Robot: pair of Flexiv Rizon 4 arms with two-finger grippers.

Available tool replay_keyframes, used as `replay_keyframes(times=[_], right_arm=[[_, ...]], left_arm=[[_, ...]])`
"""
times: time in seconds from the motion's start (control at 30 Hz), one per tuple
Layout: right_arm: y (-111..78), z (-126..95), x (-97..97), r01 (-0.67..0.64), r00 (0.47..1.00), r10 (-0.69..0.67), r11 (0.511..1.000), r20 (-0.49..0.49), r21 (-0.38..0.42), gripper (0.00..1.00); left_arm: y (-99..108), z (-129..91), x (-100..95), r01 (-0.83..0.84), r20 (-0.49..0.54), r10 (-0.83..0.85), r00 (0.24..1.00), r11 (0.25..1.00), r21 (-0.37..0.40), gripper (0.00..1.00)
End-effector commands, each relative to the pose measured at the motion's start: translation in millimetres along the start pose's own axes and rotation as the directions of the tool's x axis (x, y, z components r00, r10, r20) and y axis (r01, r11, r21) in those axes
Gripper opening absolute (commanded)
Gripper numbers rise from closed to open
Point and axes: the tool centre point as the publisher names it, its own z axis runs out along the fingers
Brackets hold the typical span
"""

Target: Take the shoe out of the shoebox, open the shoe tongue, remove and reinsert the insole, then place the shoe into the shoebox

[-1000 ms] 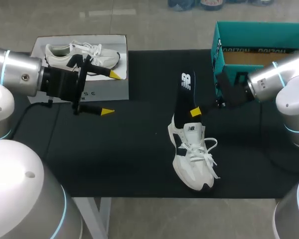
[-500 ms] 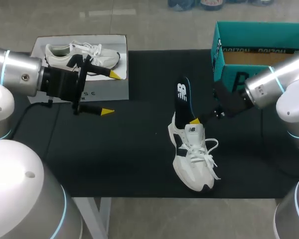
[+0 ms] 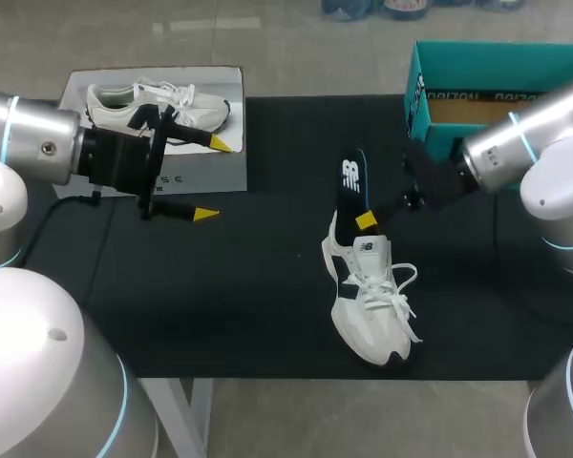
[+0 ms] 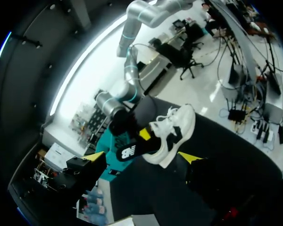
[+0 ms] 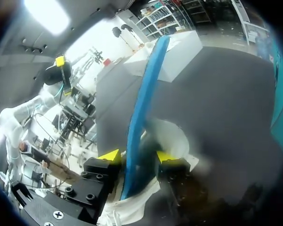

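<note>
A white shoe (image 3: pixel 368 301) with dark panels lies on the black mat (image 3: pixel 220 286), toe toward the front edge. A dark insole (image 3: pixel 351 183) with a blue edge stands up out of its heel opening. My right gripper (image 3: pixel 368 220) is at the insole's lower part, just above the heel. In the right wrist view the insole (image 5: pixel 148 84) runs between the fingers of the right gripper (image 5: pixel 137 156), which stand apart with a gap beside it, above the shoe (image 5: pixel 174 136). My left gripper (image 3: pixel 210 178) hovers open over the mat's left side, holding nothing; its view looks toward the shoe (image 4: pixel 174 134).
The teal shoebox (image 3: pixel 477 57) stands open at the back right, behind my right arm. An open white box holding a white shoe lies at the back left, under my left arm. Bare mat lies between the shoe and the left gripper.
The right gripper opened partway and shifted only slightly. Its fingers have parted from the insole. The left arm kept still.
</note>
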Motion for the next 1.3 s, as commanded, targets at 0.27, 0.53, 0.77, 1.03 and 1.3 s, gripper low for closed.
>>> replay_keyframes(times=[0.27,0.53,0.77,1.03,1.3], right_arm=[[10.4,-4,-12.4,-0.006,1.0,0.007,1.0,0.016,-0.024,0.0],[-3.9,-3,-7.9,-0.018,1.0,0.018,1.0,-0.001,-0.012,0.0],[-29.2,6,1.6,-0.04,0.999,0.041,0.999,-0.032,0.028,0.0],[-47.0,18,8.6,-0.058,0.997,0.06,0.997,-0.046,0.058,0.0],[-22.3,10,9.1,-0.028,0.999,0.029,0.999,-0.024,0.039,0.33]], left_arm=[[0,0,-0.5,0.0,-0.004,0.0,1.0,1.0,-0.002,1.0],[0,0,-0.5,0.0,-0.004,0.0,1.0,1.0,-0.002,1.0],[0,0,-0.5,0.0,-0.004,0.0,1.0,1.0,-0.002,1.0],[0,0,-0.5,0.0,-0.004,0.0,1.0,1.0,-0.002,1.0],[0,0,-0.5,0.0,-0.004,0.0,1.0,1.0,-0.002,1.0]])
